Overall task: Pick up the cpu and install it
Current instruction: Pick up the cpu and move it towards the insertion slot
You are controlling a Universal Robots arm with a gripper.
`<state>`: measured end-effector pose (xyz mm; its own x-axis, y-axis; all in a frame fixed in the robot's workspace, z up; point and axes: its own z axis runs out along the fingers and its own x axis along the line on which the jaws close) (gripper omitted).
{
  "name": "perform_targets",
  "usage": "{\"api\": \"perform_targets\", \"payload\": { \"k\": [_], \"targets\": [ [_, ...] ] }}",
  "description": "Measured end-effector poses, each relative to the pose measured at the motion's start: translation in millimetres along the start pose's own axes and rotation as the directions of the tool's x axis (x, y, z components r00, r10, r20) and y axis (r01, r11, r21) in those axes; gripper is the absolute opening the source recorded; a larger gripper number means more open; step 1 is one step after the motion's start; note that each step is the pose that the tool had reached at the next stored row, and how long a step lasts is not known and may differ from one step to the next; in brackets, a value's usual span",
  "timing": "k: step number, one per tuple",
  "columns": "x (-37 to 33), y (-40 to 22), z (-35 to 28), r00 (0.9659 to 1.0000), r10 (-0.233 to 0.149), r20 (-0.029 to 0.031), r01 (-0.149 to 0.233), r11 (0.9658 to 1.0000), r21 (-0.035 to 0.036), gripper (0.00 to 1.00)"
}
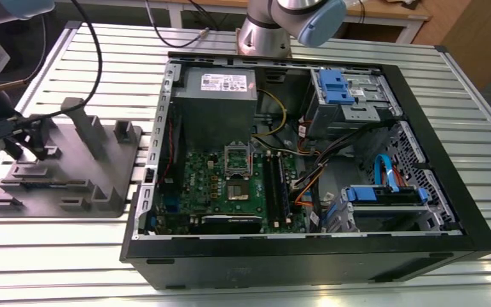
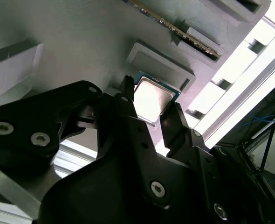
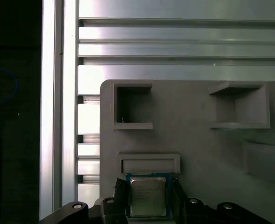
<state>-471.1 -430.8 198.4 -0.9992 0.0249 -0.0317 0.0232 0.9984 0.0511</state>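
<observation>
Cpu [image 3: 147,198] is at the grey fixture [image 3: 198,140], held by the gripper [image 3: 147,185], jaws closed on it.

Silver arm [image 1: 267,35] with a pale-blue joint cap [image 1: 321,22] and a black cable [image 1: 99,61]; its black pincer [image 2: 151,100] has angular links [image 2: 142,140] fastened with silver hex screws [image 2: 157,188].
</observation>
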Motion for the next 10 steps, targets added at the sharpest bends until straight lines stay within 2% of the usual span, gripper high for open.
{"api": "perform_targets", "payload": {
  "k": [10],
  "targets": [
    [-0.6, 1.0, -19.7, 1.0000, 0.000, 0.0001, 0.000, 1.0000, 0.0000, 0.47]
  ]
}}
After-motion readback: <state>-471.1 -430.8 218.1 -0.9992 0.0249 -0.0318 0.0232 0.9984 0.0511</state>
